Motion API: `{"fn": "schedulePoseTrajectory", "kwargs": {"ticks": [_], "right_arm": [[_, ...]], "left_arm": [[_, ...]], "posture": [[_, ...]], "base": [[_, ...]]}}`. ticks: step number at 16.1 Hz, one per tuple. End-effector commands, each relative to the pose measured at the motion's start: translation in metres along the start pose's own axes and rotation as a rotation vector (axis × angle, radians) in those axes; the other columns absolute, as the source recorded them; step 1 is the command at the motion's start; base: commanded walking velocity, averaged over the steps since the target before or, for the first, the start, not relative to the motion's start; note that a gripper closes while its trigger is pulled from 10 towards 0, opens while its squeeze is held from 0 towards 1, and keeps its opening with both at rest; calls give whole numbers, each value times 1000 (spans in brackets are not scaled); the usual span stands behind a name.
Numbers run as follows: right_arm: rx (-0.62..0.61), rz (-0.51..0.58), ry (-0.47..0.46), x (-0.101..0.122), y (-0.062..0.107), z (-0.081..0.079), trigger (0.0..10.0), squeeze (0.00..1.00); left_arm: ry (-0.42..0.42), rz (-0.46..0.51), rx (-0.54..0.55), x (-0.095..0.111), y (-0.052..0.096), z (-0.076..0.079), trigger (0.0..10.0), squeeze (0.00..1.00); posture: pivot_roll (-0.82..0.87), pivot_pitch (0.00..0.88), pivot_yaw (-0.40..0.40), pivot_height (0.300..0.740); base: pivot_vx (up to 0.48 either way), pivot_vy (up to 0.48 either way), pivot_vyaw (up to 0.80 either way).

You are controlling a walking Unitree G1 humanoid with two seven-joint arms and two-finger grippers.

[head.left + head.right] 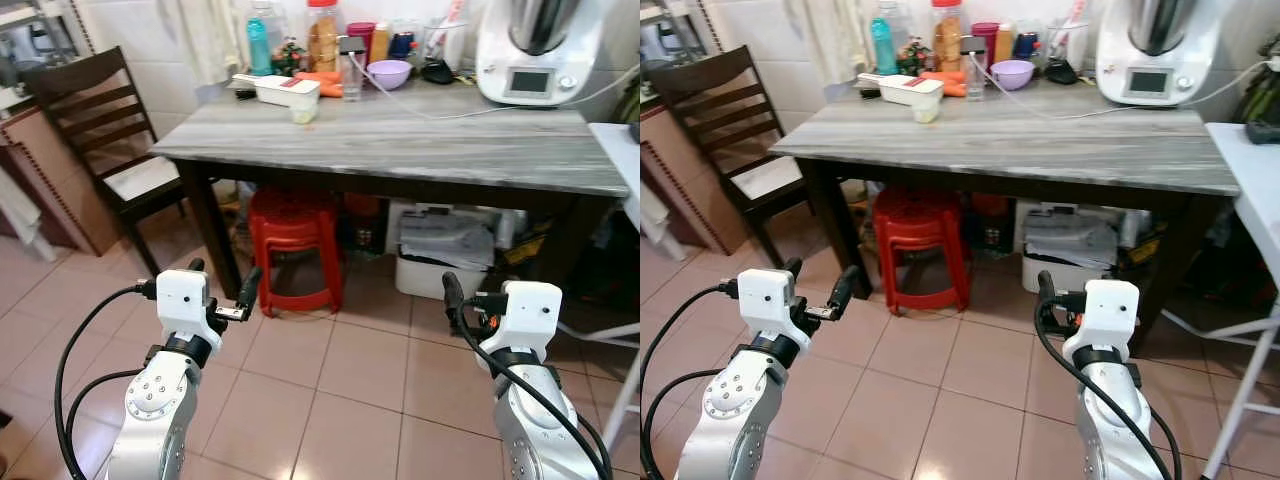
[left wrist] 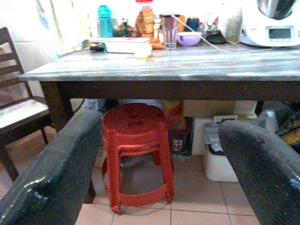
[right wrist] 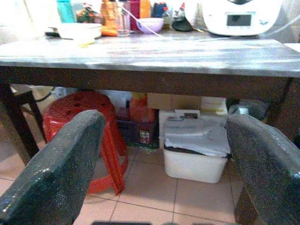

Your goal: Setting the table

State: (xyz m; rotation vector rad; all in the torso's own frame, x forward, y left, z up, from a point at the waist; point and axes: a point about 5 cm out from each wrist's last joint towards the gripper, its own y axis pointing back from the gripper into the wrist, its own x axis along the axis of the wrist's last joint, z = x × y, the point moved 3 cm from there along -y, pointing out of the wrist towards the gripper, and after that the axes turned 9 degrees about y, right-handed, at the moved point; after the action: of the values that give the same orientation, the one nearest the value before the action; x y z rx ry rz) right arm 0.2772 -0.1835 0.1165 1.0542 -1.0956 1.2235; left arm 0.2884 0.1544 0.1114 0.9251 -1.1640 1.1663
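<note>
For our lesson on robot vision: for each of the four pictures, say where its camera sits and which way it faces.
Left eye view: on the head, looking forward and down at the grey table; both arms show, left gripper open.
Right eye view: same head, same scene; right gripper.
Left wrist view: low, level, facing the red stool between its fingers.
Right wrist view: low, facing the white bin under the table, fingers apart.
Shared: all show table and stool.

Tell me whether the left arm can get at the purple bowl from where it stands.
Probably not yet. The left gripper hangs open in front of the table edge, over the floor, and the purple bowl sits at the far back among bottles. The robot likely must step closer.
</note>
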Motion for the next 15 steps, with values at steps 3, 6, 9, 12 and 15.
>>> {"fn": "schedulePoseTrajectory", "kwargs": {"ticks": [3, 6, 9, 12, 15], "right_arm": [[20, 19, -3, 7, -1, -6, 10000, 0], [23, 21, -5, 8, -2, -9, 10000, 0], [19, 17, -11, 6, -3, -10, 10000, 0], [14, 17, -16, 5, -3, -11, 10000, 0], [12, 14, -19, 5, -3, -12, 10000, 0]], "left_arm": [[-14, -3, 7, 3, 1, -4, 10000, 0], [-18, -10, 0, 2, 1, -4, 10000, 0], [-26, -13, -8, 2, 0, -4, 10000, 0], [-32, -13, -12, 4, 0, -5, 10000, 0], [-21, -11, -2, 4, -1, -6, 10000, 0]], "posture": [[-43, 0, 75, 740], [-39, 0, 81, 740], [-38, 0, 87, 740], [-37, 0, 94, 740], [-38, 0, 96, 740]], "base": [[0, 0, 0], [0, -80, 0], [0, -308, 0], [0, -363, 0], [0, -94, 0]]}}
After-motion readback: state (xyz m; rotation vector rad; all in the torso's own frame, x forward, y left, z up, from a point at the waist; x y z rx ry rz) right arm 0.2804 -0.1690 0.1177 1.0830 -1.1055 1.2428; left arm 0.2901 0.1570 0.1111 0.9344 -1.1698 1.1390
